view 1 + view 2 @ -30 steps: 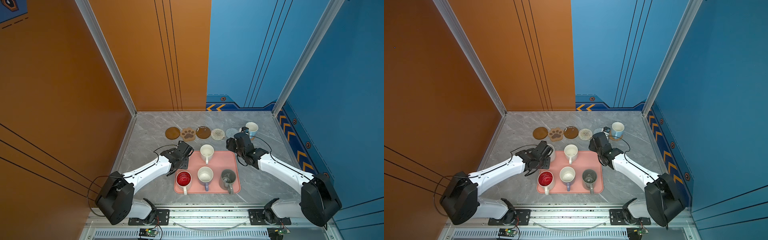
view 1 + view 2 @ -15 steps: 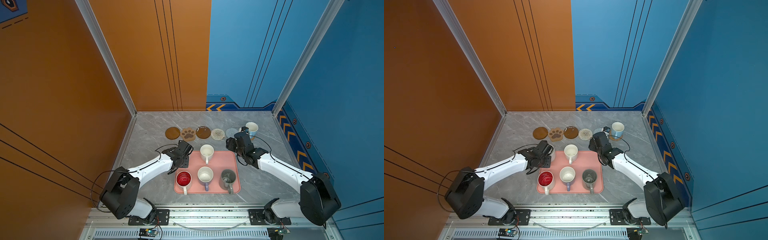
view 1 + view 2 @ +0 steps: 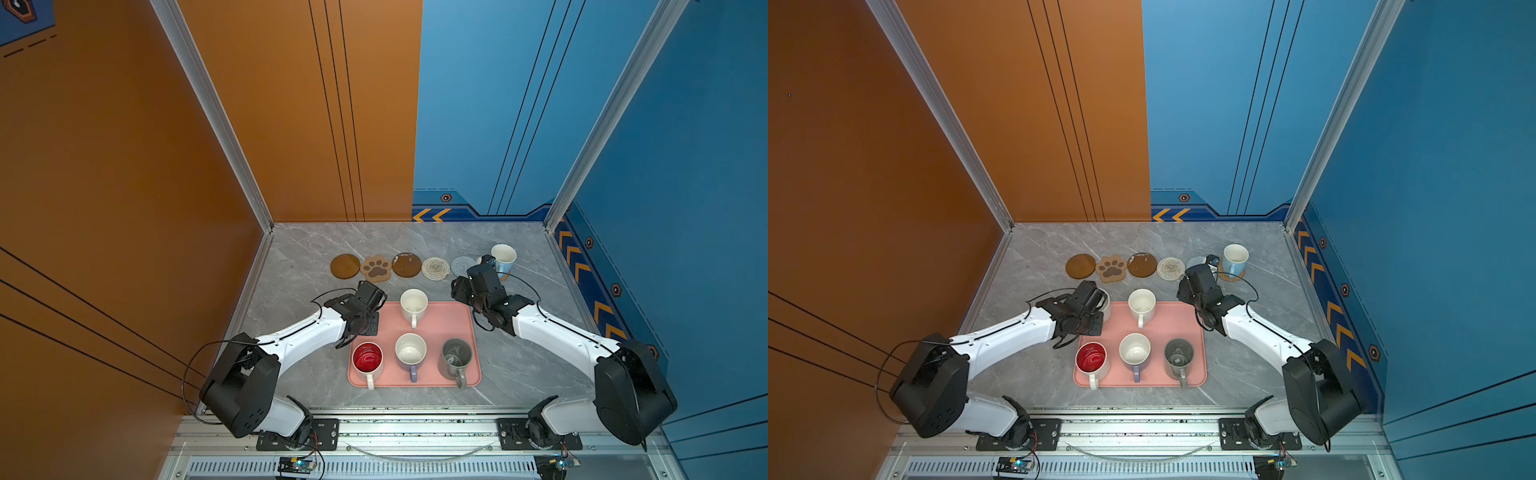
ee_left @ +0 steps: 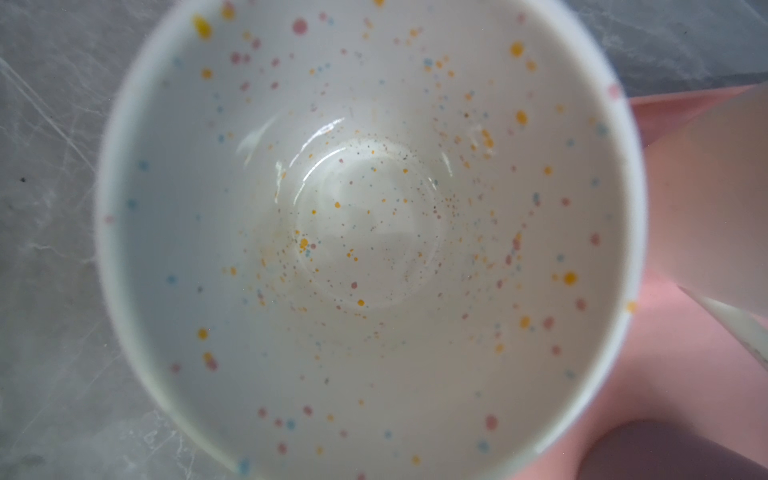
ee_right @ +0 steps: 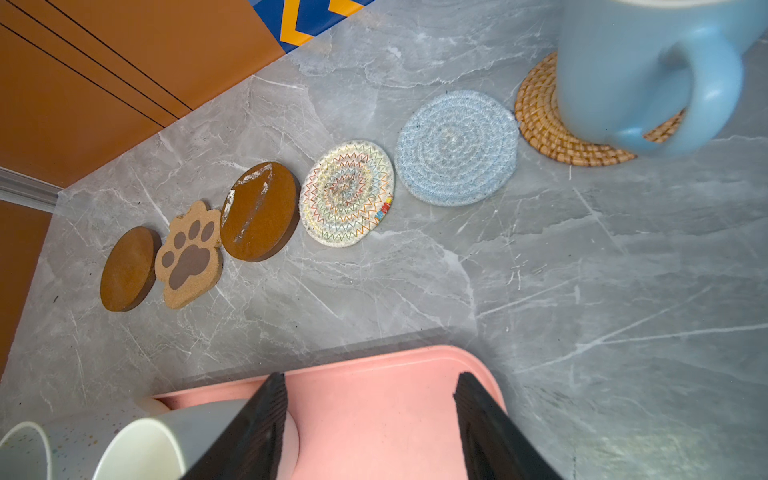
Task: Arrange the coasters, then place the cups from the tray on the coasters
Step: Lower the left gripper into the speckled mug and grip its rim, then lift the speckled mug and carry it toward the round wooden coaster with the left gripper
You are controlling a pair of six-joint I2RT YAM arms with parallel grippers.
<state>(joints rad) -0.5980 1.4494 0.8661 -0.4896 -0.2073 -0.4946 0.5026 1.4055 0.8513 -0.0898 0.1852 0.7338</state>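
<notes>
grey marble desk (image 3: 316, 249) carries the coasters (image 3: 407, 264) in a far row, a mat per cup; the light blue cup (image 3: 503, 257) already sits on the rattan coaster (image 5: 540, 124). your left arm (image 3: 1017, 332) stretches low, wrist bent down over the speckled white cup (image 4: 365, 232) at the tray (image 3: 449, 320)'s far left corner, probably for a rim grip; whether the left fingers have clamped, you cannot tell. your right fingers (image 5: 257, 424) hang parted, empty, over the tray's opposite corner.

I worked in a purpose-built robot test cell. A grey marble-pattern tabletop (image 3: 316, 249) was enclosed by orange panels (image 3: 291, 104) and blue panels (image 3: 478, 104) on aluminium corner posts (image 3: 218, 120), with chevron markings (image 3: 432, 215) and a front mounting rail (image 3: 415, 428).
</notes>
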